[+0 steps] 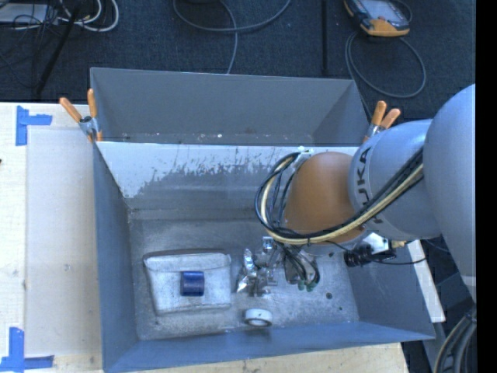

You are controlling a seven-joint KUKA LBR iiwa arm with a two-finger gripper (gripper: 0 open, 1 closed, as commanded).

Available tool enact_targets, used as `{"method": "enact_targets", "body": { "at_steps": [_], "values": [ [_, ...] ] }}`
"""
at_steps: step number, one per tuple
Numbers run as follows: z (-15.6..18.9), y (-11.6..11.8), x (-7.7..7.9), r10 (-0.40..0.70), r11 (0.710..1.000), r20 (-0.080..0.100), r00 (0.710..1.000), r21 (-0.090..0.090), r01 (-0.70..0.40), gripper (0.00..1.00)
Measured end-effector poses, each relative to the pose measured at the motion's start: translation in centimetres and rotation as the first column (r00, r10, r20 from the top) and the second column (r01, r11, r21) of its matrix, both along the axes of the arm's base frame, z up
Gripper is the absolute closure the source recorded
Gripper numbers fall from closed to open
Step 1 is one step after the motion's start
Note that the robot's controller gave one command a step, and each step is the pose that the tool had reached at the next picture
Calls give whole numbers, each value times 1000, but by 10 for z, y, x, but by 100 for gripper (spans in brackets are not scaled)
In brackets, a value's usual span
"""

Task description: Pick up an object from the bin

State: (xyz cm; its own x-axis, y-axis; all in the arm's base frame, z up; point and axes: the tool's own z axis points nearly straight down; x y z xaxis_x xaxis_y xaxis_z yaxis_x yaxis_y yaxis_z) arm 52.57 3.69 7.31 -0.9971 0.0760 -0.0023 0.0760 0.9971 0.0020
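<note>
My gripper (256, 274) hangs low over the bin floor, just right of the middle, below the orange wrist cover. Its metal fingers reach down close to the floor, with no thing to be seen between them. A white flat pad (190, 280) with a small blue cylinder (192, 283) on it lies just to the gripper's left. In front of the gripper, near the bin's front wall, sits a small white ring like a tape roll (257, 317).
The arm and its cables come in from the right and cover the bin's right half. The bin walls slope steeply at the back and left. Bare floor shows behind the white pad.
</note>
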Motion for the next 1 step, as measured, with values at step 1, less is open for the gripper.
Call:
{"method": "enact_targets", "body": {
  "at_steps": [1],
  "values": [
    [195, 19, 1, 232, 973, 6, 973, -3, -232, 100]
  ]
}}
